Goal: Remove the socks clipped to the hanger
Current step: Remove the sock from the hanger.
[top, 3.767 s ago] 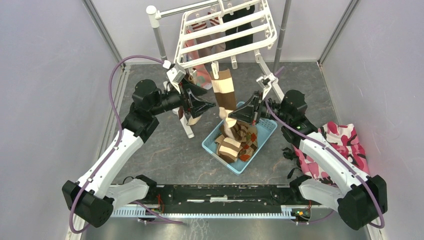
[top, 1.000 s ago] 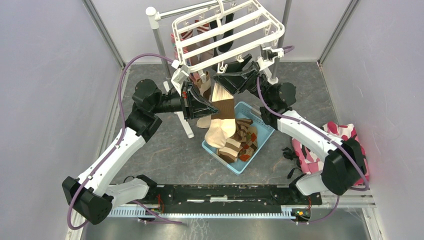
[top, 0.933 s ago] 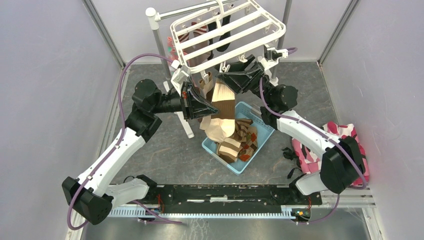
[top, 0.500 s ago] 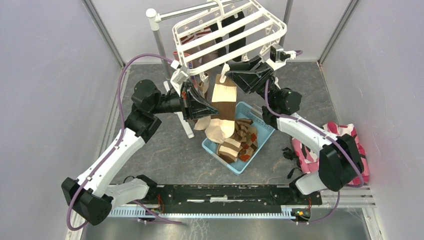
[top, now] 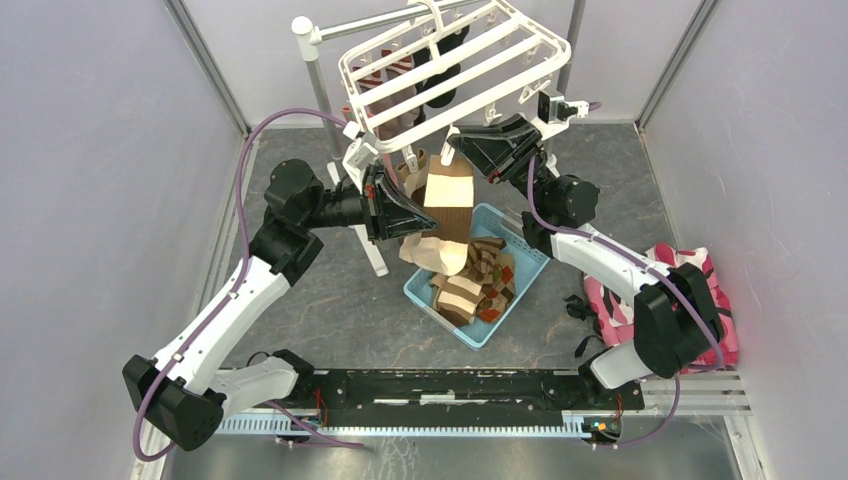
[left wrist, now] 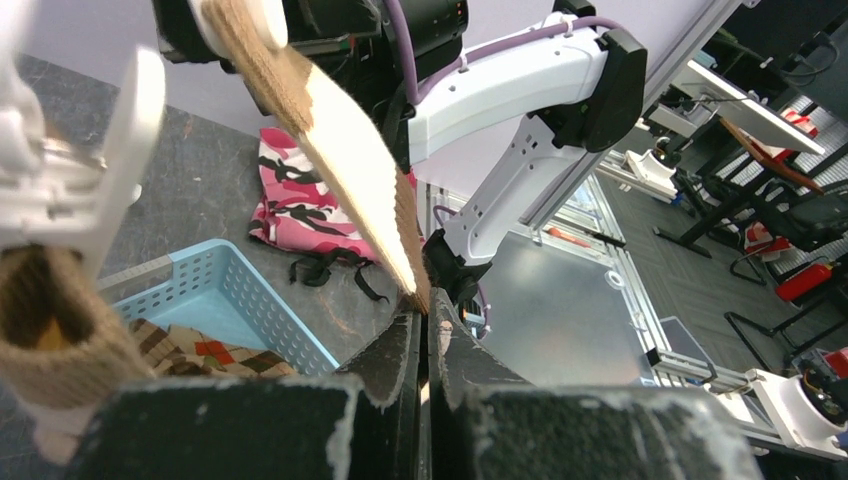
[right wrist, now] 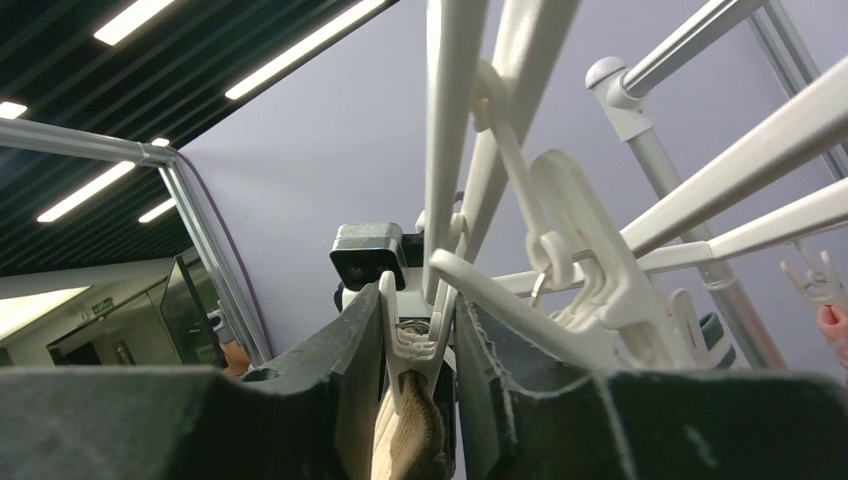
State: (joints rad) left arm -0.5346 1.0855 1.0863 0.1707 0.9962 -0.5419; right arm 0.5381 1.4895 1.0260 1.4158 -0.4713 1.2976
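Sock [top: 448, 198], tan and brown, hangs from the near edge of the white hanger [top: 452, 62], above the far-left end of the blue basket [top: 518, 295]. The right gripper [top: 455, 150] is at its top, jaws drawn in against both sides of the white clip [right wrist: 414, 335] that holds the cuff. The left gripper [top: 418, 222] comes in from the left lower down, jaws pressed together with the sock's edge pinched between them. Other socks [top: 440, 78], dark and red-white, hang under the far part of the hanger. Loose socks [top: 475, 290] lie heaped in the basket on the grey surface [top: 330, 300]. The camouflage cloth [top: 690, 290] lies well apart at the right.
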